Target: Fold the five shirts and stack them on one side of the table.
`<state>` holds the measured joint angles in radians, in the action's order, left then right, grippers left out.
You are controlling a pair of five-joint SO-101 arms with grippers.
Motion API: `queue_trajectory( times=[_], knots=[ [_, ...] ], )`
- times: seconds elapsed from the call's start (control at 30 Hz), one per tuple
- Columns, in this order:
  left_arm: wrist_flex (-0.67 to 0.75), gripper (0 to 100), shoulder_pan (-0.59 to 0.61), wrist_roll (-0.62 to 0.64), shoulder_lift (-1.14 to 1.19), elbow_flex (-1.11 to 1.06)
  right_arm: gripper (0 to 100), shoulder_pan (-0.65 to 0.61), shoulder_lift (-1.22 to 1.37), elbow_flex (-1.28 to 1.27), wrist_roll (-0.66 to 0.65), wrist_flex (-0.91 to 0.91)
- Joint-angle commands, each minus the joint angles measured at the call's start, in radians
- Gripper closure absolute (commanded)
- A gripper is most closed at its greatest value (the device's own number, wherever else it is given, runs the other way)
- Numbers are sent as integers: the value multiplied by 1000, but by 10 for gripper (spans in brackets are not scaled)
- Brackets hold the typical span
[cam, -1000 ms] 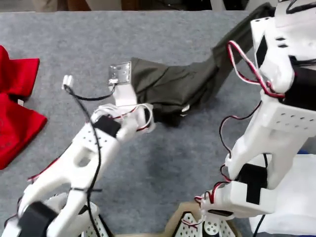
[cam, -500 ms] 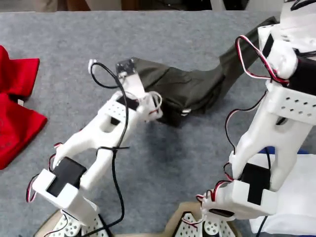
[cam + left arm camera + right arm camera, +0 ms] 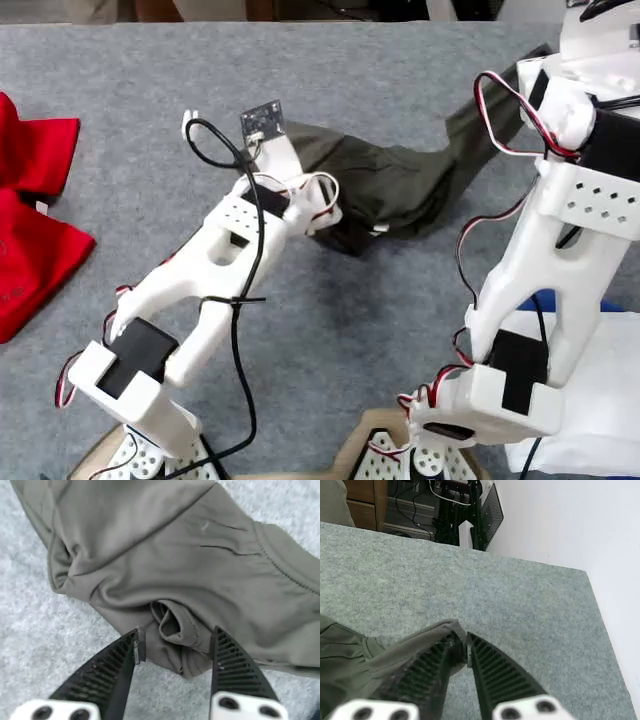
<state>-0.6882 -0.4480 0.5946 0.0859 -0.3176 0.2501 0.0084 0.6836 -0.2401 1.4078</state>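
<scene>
The left arm has swung farther out over the table, and the left gripper [image 3: 175, 639] now hangs with its fingers spread, a bunched fold of the olive shirt [image 3: 200, 565] between the tips. The right gripper [image 3: 468, 647] is clenched on an edge of the same shirt above the grey table [image 3: 520, 605]. Red shirts [image 3: 35, 230] lie well apart from both.

the shirt [image 3: 390, 185] is plain olive green, the cloth [image 3: 35, 250] plain red, the table [image 3: 350, 320] flecked grey.
</scene>
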Motion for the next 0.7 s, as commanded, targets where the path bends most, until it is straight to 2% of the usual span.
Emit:
queue_trajectory(
  times=[0.0, 0.27, 0.53, 0.67],
  knots=[
    [15, 782, -5, 52, -5, 61, 993, 12, -56, 1, -5, -23],
    [55, 783, 0, 60, 74, 69, 993, 12, -56, -2, -5, -23],
    [-103, 783, -8, 60, 203, 229, 993, 12, -56, -2, -5, -23],
    [-126, 783, -8, 60, 208, 273, 993, 12, -56, -2, -5, -23]
  ],
)
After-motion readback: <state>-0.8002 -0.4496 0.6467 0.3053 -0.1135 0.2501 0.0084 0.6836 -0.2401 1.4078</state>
